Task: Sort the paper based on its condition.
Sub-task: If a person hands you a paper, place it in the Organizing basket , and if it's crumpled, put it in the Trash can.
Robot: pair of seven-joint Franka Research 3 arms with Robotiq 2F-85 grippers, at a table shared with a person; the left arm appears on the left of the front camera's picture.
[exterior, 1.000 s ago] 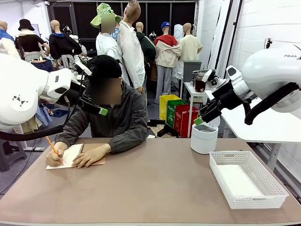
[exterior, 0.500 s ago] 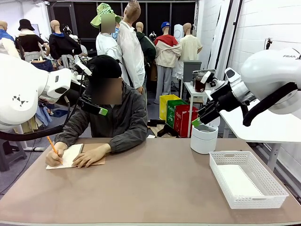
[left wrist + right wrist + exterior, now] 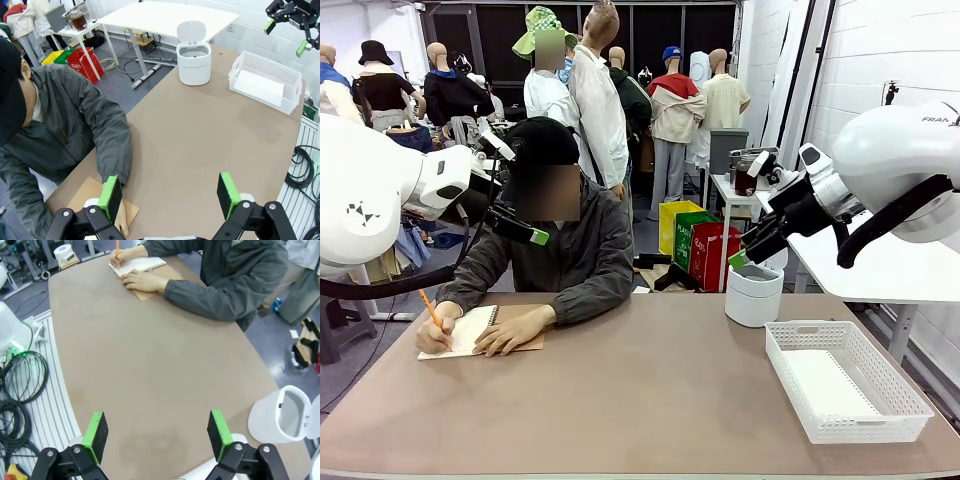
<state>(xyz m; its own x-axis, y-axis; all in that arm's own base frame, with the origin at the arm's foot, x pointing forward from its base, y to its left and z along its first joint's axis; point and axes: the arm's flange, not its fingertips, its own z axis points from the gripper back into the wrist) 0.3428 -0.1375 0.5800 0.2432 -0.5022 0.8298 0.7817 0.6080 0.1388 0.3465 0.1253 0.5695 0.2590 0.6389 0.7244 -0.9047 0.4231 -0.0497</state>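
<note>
Front view: person (image 3: pixel 570 250) wrote in notebook (image 3: pixel 470 328) on desk (image 3: pixel 650 400).
Left end effector (image 3: pixel 169 194): wide open, empty.
Right end effector (image 3: pixel 157 429): wide open, empty.
Basket (image 3: pixel 860 432): paper (image 3: pixel 825 385) inside.

Counter (image 3: pixel 650 390) matt brown, smooth. Basket (image 3: pixel 865 428) white plastic lattice, paper (image 3: pixel 825 385) inside plain matt. Bin (image 3: pixel 753 295) white plastic, slight gloss. Notebook cover (image 3: pixel 532 343) brown cardboard. Person's jacket (image 3: pixel 585 255) grey cloth, creased.

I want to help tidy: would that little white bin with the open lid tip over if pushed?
Probably it slides rather than tips: the bin looks squat and wide-bottomed. It likely feels light, looking like thin plastic. Its raised lid might flap when nudged.
</note>
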